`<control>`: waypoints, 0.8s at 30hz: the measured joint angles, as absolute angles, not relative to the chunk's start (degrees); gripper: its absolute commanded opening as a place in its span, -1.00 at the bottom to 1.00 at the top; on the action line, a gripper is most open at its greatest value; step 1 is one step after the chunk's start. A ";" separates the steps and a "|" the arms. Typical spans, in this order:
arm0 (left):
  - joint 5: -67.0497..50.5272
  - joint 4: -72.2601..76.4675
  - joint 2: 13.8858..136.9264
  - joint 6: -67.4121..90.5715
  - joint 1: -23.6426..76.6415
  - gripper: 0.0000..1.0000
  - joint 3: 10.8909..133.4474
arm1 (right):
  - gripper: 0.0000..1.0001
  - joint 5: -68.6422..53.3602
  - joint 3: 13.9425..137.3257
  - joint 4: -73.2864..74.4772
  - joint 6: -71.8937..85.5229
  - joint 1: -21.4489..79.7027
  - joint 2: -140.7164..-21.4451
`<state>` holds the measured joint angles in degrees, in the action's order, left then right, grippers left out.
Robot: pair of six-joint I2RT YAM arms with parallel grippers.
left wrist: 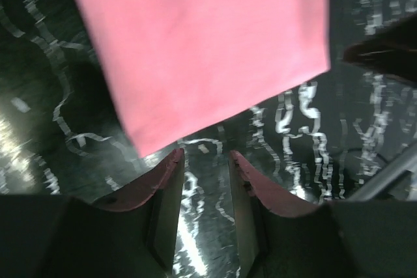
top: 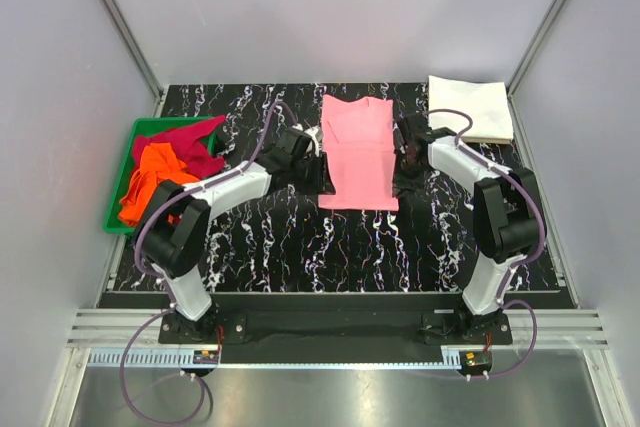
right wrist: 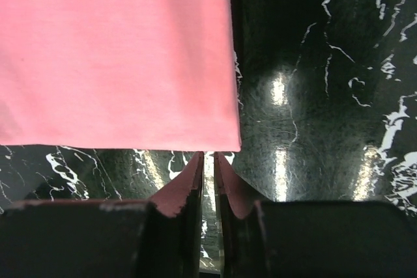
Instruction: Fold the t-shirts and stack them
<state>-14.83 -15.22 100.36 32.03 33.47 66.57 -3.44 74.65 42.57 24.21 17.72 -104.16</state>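
A light pink t-shirt (top: pixel 358 152) lies flat in the middle of the table, folded into a long narrow shape with its collar toward the back. My left gripper (top: pixel 320 185) sits low at the shirt's left edge near the front corner. In the left wrist view this gripper (left wrist: pixel 205 154) is open and empty, with the pink cloth (left wrist: pixel 208 43) just ahead. My right gripper (top: pixel 403 187) is at the shirt's right edge. In the right wrist view it (right wrist: pixel 208 155) is shut and empty, just short of the pink corner (right wrist: pixel 130 63). A folded white t-shirt (top: pixel 470 109) lies at the back right.
A green tray (top: pixel 135 137) at the left edge holds a crumpled bright orange shirt (top: pixel 150 182) and a dark magenta-red shirt (top: pixel 195 142). The black marbled table (top: pixel 330 247) is enclosed by white walls.
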 measured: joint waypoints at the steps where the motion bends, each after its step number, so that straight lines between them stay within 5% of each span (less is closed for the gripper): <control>1: -15.68 -13.93 100.18 32.40 33.65 -0.24 66.57 | -0.66 -4.03 74.50 42.15 24.27 17.72 -104.18; 13: -16.58 -9.26 105.19 34.44 33.91 -0.30 59.83 | -0.67 -5.04 68.27 38.00 25.15 17.72 -106.41; 24: -16.16 -12.97 95.98 35.05 33.67 -0.14 57.25 | -0.35 -3.64 63.46 36.36 26.57 17.56 -99.66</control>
